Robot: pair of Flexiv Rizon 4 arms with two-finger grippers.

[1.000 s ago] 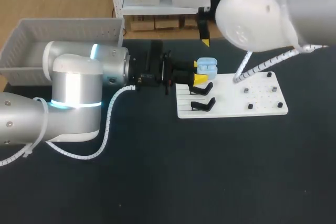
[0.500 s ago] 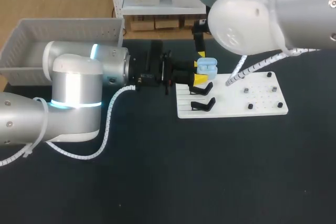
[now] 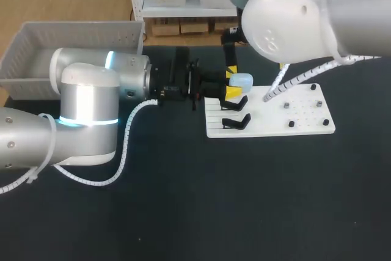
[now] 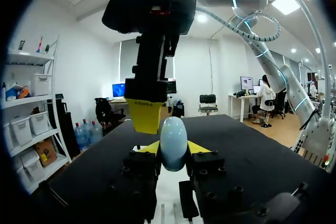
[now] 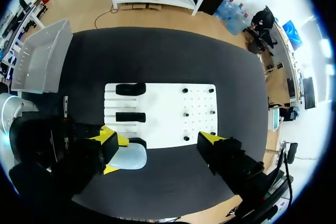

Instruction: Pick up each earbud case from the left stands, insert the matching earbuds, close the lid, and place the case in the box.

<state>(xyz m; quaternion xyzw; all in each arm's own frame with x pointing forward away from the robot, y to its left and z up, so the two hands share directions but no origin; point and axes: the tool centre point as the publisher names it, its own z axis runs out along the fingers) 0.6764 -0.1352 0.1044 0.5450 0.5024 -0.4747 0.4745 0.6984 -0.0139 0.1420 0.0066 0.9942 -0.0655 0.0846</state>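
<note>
A closed pale blue earbud case (image 3: 242, 80) is clamped by the left gripper (image 3: 232, 85) at ten o'clock of the white board (image 3: 305, 120), below the wide-open right gripper (image 5: 160, 142), by whose nearby fingertip it could be knocked askew.

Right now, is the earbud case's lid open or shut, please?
Shut: the case shows one smooth rounded shell, no raised lid.
</note>
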